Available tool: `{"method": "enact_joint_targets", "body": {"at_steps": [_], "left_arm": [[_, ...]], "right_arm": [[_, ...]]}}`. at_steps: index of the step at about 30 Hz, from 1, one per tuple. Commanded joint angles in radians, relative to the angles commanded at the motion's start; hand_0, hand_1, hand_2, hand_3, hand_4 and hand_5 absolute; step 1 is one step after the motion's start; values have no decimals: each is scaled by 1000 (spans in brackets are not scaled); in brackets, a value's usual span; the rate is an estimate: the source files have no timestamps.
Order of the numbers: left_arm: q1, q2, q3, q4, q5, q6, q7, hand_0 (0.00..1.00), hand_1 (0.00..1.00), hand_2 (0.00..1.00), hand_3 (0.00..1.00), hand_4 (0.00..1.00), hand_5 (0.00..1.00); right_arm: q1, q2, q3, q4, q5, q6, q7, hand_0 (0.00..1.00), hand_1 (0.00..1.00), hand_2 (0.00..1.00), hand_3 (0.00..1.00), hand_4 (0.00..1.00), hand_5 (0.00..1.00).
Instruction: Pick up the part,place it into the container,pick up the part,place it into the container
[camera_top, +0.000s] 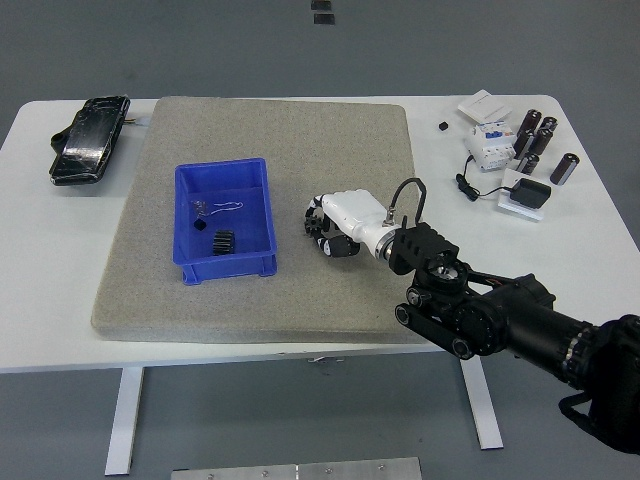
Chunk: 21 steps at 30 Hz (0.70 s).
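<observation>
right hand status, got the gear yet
Right hand curled over the black gear on the mat, grip unconfirmed. Blue container left of it, path clear. Left hand out of view.

Grey mat (300, 140), black pouch (90, 138) — left, dark cylinders (540, 142) — right

The robot's black right arm (500, 320) reaches in from the lower right, its white hand (335, 226) lowered with fingers curled tightly inward
</observation>
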Motion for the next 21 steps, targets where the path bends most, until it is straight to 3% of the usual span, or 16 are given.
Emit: {"method": "enact_joint_targets", "body": {"at_steps": [7, 14, 18, 19, 21], "left_arm": [[2, 2, -4, 0, 4, 0, 2, 668, 668, 649, 600, 697, 411], [2, 4, -10, 0, 13, 0, 5, 668, 668, 649, 600, 697, 412], [3, 5, -10, 0, 14, 0, 6, 668, 668, 649, 600, 697, 412], [3, 5, -9, 0, 14, 0, 6, 668, 668, 649, 599, 697, 413], [3, 5, -10, 0, 16, -1, 8, 668, 668, 649, 599, 697, 413]], "right_arm": [[33, -4, 28, 40, -6, -5, 0, 441, 470, 447, 581, 517, 132], [61, 34, 33, 132, -23, -11, -10, 444, 477, 447, 586, 514, 139], [74, 36, 13, 180, -36, -10, -17, 444, 477, 447, 586, 514, 139], [77, 36, 7, 188, -39, -9, -19, 507, 497, 512, 651, 488, 185], [84, 36, -8, 195, -45, -6, -23, 507, 497, 512, 651, 488, 185]]}}
